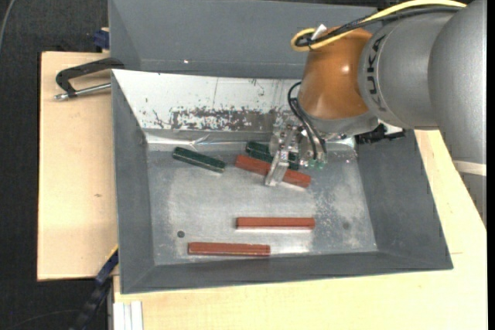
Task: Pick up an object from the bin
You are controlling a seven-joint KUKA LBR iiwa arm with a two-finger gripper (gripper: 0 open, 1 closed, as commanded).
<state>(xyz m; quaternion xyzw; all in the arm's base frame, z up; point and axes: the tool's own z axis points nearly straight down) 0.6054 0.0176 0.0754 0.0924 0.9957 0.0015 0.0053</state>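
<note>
My gripper [277,172] hangs low in the back middle of the bin, with its metal fingers down on a long red bar [254,164] whose two ends show past the fingers. A dark green bar [258,149] lies just behind that red bar, partly hidden by the gripper. Further left along the back wall lies another dark green bar [199,159]. Whether the red bar sits between the fingers cannot be made out.
Two long red bars lie near the front: one [275,223] in the middle, one [229,249] closer to the front wall. A small dark speck [181,236] sits at front left. The arm with its orange cover fills the back right.
</note>
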